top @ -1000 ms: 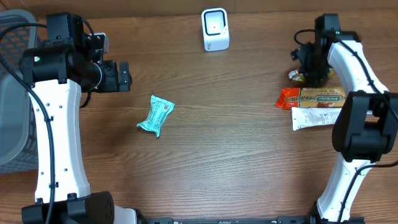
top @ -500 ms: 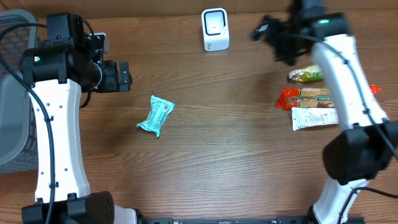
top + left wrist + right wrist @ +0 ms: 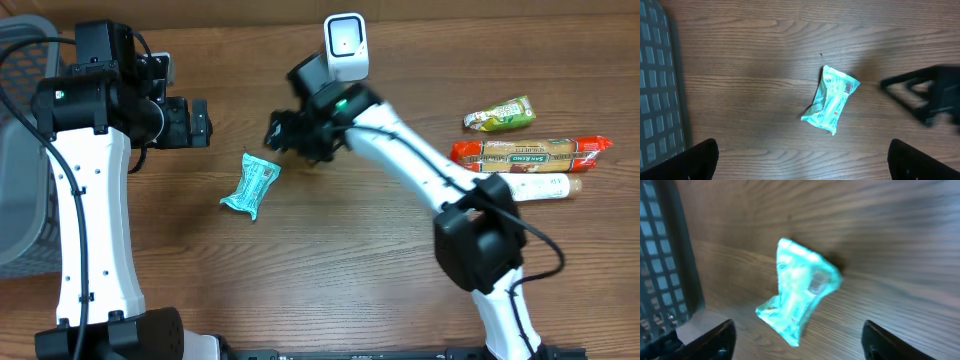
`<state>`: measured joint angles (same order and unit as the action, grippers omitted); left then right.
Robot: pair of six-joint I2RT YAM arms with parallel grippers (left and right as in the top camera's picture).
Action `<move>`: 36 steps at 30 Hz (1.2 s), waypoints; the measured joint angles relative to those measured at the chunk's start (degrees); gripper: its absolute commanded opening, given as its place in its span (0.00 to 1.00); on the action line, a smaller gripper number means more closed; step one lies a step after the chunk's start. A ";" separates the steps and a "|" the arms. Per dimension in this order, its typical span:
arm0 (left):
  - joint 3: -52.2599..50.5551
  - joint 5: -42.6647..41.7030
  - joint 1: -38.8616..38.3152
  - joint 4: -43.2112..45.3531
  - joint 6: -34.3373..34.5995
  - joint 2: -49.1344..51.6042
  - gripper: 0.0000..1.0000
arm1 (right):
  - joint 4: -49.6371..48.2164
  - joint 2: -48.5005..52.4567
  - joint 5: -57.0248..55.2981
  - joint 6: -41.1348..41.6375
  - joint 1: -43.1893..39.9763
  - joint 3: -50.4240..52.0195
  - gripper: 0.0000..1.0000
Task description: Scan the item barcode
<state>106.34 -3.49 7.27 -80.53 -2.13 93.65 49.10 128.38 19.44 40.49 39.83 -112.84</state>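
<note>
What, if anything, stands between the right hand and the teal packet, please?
Nothing visible does. The right hand hangs close beside the packet, with only bare table between them. Its wrist view shows the packet lying unobstructed ahead of the open fingers.

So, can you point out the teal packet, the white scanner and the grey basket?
teal packet (image 3: 251, 186), overhead view, middle of the wrapper.
white scanner (image 3: 346, 46), overhead view, its front face.
grey basket (image 3: 660, 85), left wrist view, its mesh wall.
</note>
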 measured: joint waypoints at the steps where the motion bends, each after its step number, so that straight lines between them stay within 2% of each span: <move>1: 0.00 0.00 0.00 -0.02 0.00 0.00 1.00 | -0.63 0.87 0.02 0.09 1.05 0.00 0.70; 6: 0.00 0.00 0.00 0.00 0.00 0.00 1.00 | -1.14 5.18 0.07 -0.81 4.83 0.02 0.67; 11: 0.00 0.00 0.00 0.00 0.00 0.00 0.99 | -1.68 7.45 0.02 -1.92 6.62 0.15 0.57; 18: 0.00 0.00 0.00 -0.02 0.00 0.00 1.00 | -3.28 7.85 -1.05 -3.19 6.69 0.15 0.47; 32: 0.00 0.00 0.00 0.00 0.00 0.00 0.99 | -4.07 9.53 -2.08 -3.45 6.64 0.15 0.38; 36: 0.00 0.00 0.00 0.00 0.00 0.00 1.00 | -4.07 9.64 -1.33 -3.56 6.54 0.15 0.29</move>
<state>106.34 -3.49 7.27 -80.53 -2.13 93.65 45.04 138.02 18.11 36.93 46.37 -112.68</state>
